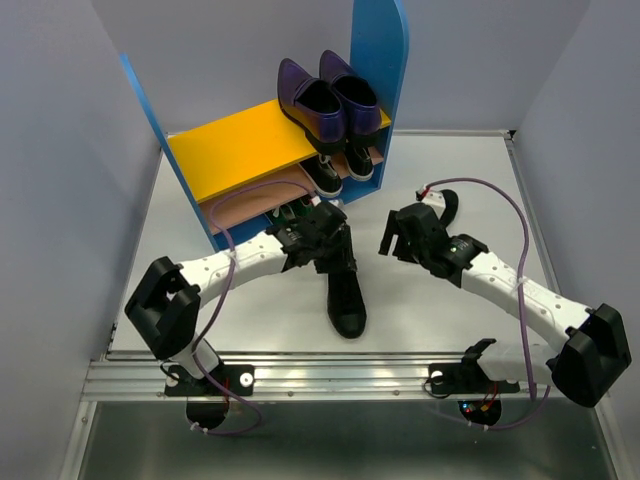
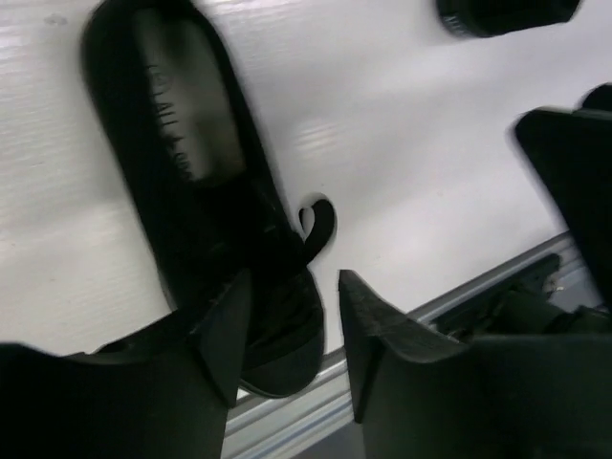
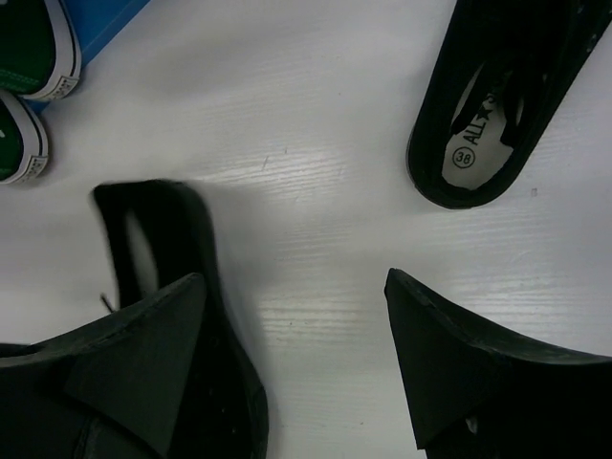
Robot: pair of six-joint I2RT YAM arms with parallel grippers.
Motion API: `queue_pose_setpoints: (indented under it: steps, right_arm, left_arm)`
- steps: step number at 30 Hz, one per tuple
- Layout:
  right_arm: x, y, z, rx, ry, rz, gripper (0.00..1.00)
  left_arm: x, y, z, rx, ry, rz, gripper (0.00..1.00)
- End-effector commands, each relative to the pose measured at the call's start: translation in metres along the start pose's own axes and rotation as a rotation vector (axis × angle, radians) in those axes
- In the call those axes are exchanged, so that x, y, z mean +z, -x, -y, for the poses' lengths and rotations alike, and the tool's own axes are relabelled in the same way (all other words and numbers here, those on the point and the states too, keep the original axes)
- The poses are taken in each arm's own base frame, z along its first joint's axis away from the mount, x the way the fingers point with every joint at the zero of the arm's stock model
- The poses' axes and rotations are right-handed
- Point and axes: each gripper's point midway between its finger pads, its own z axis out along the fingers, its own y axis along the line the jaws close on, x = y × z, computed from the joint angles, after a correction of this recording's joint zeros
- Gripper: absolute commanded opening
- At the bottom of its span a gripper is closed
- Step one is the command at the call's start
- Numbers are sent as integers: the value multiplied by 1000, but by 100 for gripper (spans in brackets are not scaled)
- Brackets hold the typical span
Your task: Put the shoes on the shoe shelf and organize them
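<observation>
The shoe shelf [image 1: 240,150] stands at the back left, with the purple loafers [image 1: 330,95] on the right of its yellow top board. Black canvas sneakers [image 1: 335,170] sit on the lower board and green sneakers [image 1: 290,212] show below it. A black slip-on [image 1: 346,292] lies on the table, toe towards the near edge. My left gripper [image 1: 325,240] hovers over its heel end, open and empty [image 2: 292,330], with the shoe [image 2: 191,191] below it. My right gripper [image 1: 400,235] is open wide and empty [image 3: 296,325]. A second black shoe [image 1: 445,205] lies just behind it [image 3: 497,105].
The green sneakers' toes [image 3: 24,67] show at the upper left of the right wrist view. The black slip-on [image 3: 182,277] lies left of the right gripper. A metal rail [image 1: 300,375] runs along the table's near edge. Grey walls close in both sides.
</observation>
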Motion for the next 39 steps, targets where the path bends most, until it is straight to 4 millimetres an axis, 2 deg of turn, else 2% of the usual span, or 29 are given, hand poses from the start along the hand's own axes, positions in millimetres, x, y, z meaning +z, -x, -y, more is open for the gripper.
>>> queue_pose_setpoints:
  steps: [1, 2, 5, 8, 9, 12, 13, 15, 17, 20, 21, 24, 25, 26, 28, 30, 31, 33, 34, 39]
  right_arm:
    - [-9, -5, -14, -23, 100, -29, 83]
    - [-8, -11, -12, -26, 106, -44, 85]
    - [-11, -27, -13, -21, 153, -91, 86]
    - [-12, -38, -19, -19, 190, -120, 88]
    - [-14, -48, -23, -32, 213, -146, 88]
    - [-20, -65, -44, -73, 280, -174, 92]
    - [-26, -74, -59, -109, 322, -178, 93]
    - [-28, -87, -71, -151, 339, -194, 95]
    - [-37, -100, -91, -196, 391, -202, 95]
    - [-35, -118, -106, -252, 398, -223, 98]
    - [-30, -132, -107, -287, 379, -246, 98]
    - [-21, -148, -101, -331, 314, -284, 99]
    - [-12, -157, -89, -355, 247, -308, 99]
    - [-9, -158, -84, -361, 215, -311, 100]
    - [-3, -155, -59, -389, 97, -284, 100]
    - [0, -143, -41, -410, 9, -224, 100]
    - [2, -133, -25, -395, -46, -219, 100]
    - [5, -124, -3, -363, -97, -226, 100]
    - [8, -114, 7, -323, -122, -216, 100]
    - [3, -83, 15, -253, -143, -155, 100]
  left_arm:
    - [-26, 30, 34, 55, -82, 102, 56]
    - [-30, 33, 34, 64, -77, 112, 63]
    - [-47, 38, 29, 101, -40, 138, 64]
    - [-73, 54, 31, 120, -32, 218, 63]
    - [-80, 57, 29, 123, -26, 235, 63]
    - [-110, 73, 27, 122, 0, 329, 62]
    - [-120, 78, 27, 118, 0, 358, 62]
    - [-136, 88, 24, 106, 19, 415, 62]
    - [-143, 94, 23, 98, 24, 448, 62]
    - [-147, 97, 20, 90, 26, 469, 62]
    - [-146, 96, 19, 88, 32, 467, 62]
    - [-141, 94, 16, 91, 40, 453, 62]
    - [-138, 94, 15, 94, 46, 449, 62]
    - [-138, 94, 15, 93, 45, 447, 62]
    - [-137, 93, 14, 96, 49, 444, 62]
    - [-137, 94, 14, 100, 49, 449, 62]
    - [-137, 94, 14, 103, 53, 448, 62]
    - [-135, 93, 14, 106, 52, 446, 62]
    - [-133, 93, 13, 108, 53, 443, 62]
    - [-124, 90, 13, 118, 52, 423, 62]
